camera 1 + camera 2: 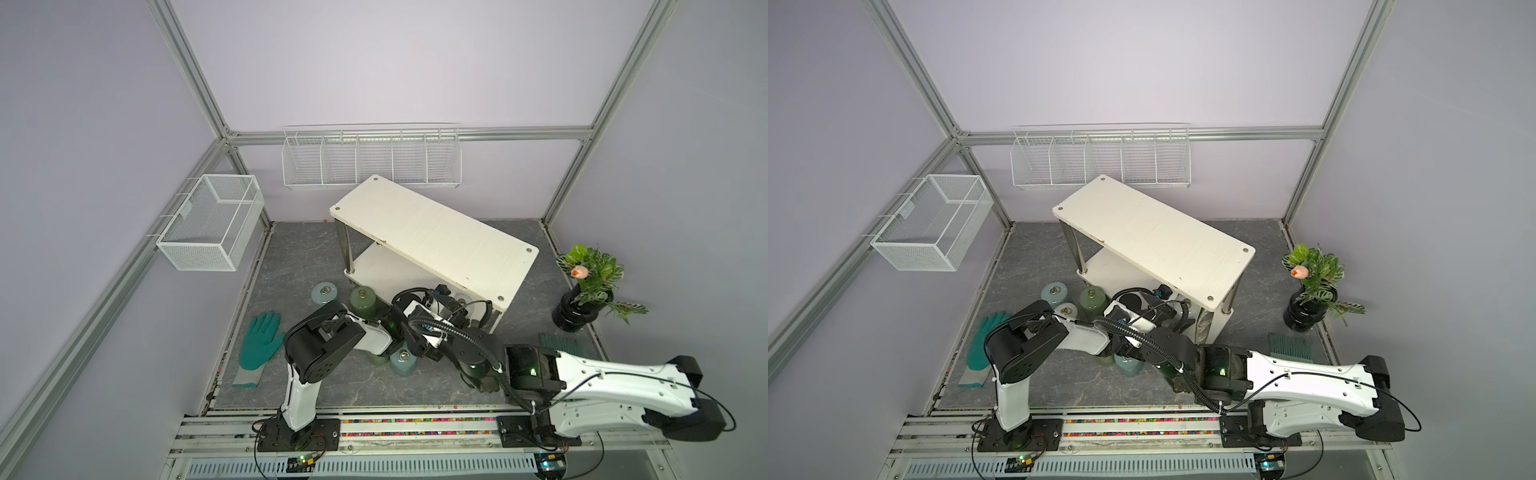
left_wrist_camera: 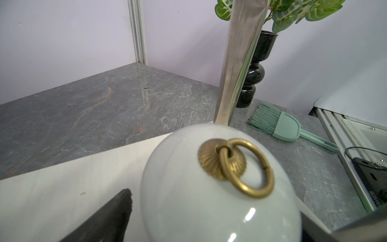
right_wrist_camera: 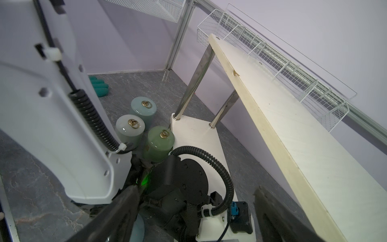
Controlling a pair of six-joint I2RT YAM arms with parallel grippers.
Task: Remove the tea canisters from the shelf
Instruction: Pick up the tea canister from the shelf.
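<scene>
The cream-white shelf stands slantwise at the back of the floor. On its lower board sits a pale grey-white tea canister with a brass ring. My left gripper is open around it, and one finger stands clear of its side. Off the shelf stand a light blue canister, a pale one and an olive green one. Another light blue one shows under the arms. My right gripper hangs open and empty over the left wrist.
A teal glove lies on the floor at the left. A black vase with a plant and a green brush are at the right. White wire baskets hang on the walls. A chrome leg rises right behind the canister.
</scene>
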